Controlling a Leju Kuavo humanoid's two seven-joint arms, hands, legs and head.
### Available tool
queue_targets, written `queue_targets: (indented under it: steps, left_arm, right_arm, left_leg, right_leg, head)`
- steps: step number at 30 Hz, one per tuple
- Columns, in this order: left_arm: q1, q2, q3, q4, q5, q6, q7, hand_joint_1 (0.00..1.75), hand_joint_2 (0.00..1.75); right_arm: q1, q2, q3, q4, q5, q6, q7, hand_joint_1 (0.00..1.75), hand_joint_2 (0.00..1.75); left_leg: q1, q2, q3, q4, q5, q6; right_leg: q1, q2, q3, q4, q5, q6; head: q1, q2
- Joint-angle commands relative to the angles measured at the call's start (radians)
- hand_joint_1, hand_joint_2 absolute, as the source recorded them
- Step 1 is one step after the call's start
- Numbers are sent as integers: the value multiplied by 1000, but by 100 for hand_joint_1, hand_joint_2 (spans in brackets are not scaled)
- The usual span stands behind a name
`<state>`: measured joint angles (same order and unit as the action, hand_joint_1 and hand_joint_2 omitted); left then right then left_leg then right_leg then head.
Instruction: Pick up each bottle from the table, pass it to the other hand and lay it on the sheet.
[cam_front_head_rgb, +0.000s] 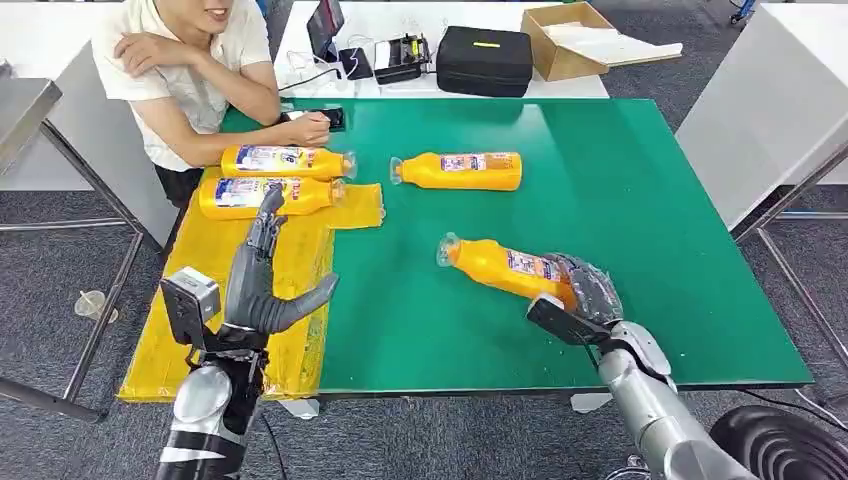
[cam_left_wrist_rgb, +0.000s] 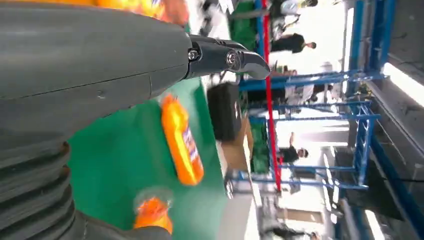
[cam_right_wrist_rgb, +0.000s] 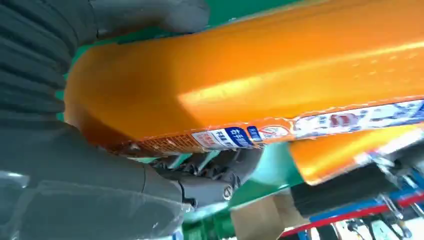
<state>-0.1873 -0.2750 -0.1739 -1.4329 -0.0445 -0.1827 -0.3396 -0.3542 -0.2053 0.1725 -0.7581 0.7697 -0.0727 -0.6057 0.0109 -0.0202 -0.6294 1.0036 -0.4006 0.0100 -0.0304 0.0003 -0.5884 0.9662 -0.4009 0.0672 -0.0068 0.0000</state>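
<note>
R hand (cam_front_head_rgb: 585, 290) grips near orange bottle (cam_front_head_rgb: 505, 268) by its base on green table (cam_front_head_rgb: 620, 200); L hand (cam_front_head_rgb: 262, 285) empty, fingers spread, above yellow sheet (cam_front_head_rgb: 190, 300).

My right hand (cam_right_wrist_rgb: 100, 165) gripped an orange bottle (cam_right_wrist_rgb: 260, 80) at its base end, the grey thumb (cam_right_wrist_rgb: 150, 15) over one side and the darker fingers (cam_right_wrist_rgb: 210, 172) curled around the opposite side. The bottle's printed label (cam_right_wrist_rgb: 310, 127) ran along its length, facing the camera. Past it I saw a second orange bottle (cam_right_wrist_rgb: 345, 155) lying on the green table (cam_right_wrist_rgb: 272, 167), and beyond the table's far edge a black case (cam_right_wrist_rgb: 340, 192) beside a cardboard box (cam_right_wrist_rgb: 260, 217).
</note>
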Motion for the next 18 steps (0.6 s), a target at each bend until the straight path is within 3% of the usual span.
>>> queue_targets:
  steps: [1, 7, 8, 18]
  left_arm:
    - [112, -38, -155, 221, 234, -24, 18, 0, 175]
    - [81, -36, -154, 195, 234, 76, 18, 0, 175]
    - [87, -31, -155, 195, 242, 76, 25, 0, 175]
    - [35, -32, -190, 228, 288, 72, -2, 0, 175]
  right_arm:
    - [154, 238, -27, -497, -183, 112, -51, 175, 175]
    - [138, 303, -16, -574, -256, 105, -30, 173, 175]
    - [140, 304, -11, -577, -261, 109, -32, 168, 175]
    - [103, 348, 68, -508, -279, 118, -58, 175, 175]
  left_leg:
    - [1, 8, 7, -1, -5, -1]
    - [1, 3, -5, 1, -2, -1]
    - [1, 4, -3, 1, -3, -1]
    - [1, 3, -5, 0, -1, -1]
  right_leg:
    - [2, 6, 4, -1, -2, -6]
    - [1, 1, -7, 2, -2, -4]
    - [1, 2, -5, 2, -3, -4]
    - [0, 2, -6, 2, -2, -4]
  head:
    - [0, 0]
    - [0, 0]
    - [-1, 0]
    - [0, 0]
